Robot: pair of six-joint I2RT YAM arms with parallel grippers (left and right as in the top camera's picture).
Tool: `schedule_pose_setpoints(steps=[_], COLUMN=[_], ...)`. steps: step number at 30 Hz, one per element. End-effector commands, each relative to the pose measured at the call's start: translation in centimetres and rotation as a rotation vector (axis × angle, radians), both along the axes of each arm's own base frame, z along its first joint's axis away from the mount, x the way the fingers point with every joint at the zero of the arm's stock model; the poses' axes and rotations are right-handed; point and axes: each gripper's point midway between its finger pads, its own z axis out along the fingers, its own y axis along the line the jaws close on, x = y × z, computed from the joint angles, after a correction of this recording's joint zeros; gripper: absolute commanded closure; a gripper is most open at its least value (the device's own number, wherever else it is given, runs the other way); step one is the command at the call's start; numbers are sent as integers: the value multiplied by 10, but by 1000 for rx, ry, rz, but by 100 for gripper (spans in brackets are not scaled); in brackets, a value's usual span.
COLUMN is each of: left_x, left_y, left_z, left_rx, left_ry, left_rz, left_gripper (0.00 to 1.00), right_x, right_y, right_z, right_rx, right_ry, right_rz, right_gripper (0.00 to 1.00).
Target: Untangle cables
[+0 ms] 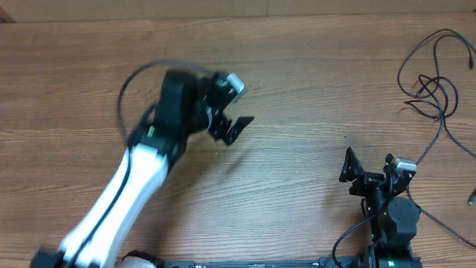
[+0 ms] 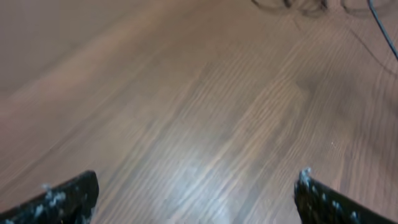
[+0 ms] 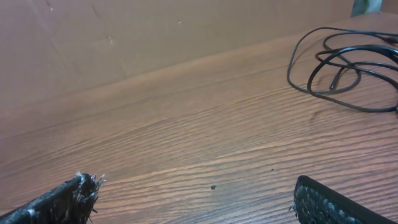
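Note:
The cables [image 1: 437, 88] are thin black cords lying in a loose tangle of loops at the table's far right; one strand trails down toward the right edge. They also show at the top of the left wrist view as cables [image 2: 292, 5], and at the upper right of the right wrist view as cables [image 3: 348, 68]. My left gripper [image 1: 232, 128] is blurred over the table's middle, well left of the tangle. It is open, with only bare wood between the fingers [image 2: 68, 196]. My right gripper [image 1: 368, 165] stands open near the front right, below the cables and holding nothing.
The wooden table [image 1: 297, 186] runs back to a plain brown wall [image 1: 223, 7]. A thicker black wire [image 1: 123, 97] loops off the left arm. The arm bases sit along the front edge [image 1: 260, 263]. A small dark speck [image 3: 213, 186] lies on the wood.

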Motion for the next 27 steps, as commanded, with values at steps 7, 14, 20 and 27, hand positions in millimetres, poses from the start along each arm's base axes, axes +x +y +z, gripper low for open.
schedule_pose_setpoints(steps=[7,14,20,27], left_x=[-66,-98,-110,-113], left_y=[100,143,157,174], left_z=[-41,-87,-100,-96], left_rx=[-57,-146,-142,-101], left_ry=[-45,-168,-216,-258], left_rz=[528,626,652,713], left_gripper=[1,0,0,0], right_x=[0,0,0,0], right_y=[-1,-1,-1,-1], right_z=[-4,-4,-4,-4], right_rx=[8,8,8,8], right_ry=[5,5,5,5], right_rz=[-4,-4,-4,-4], right_gripper=[0,0,0,0])
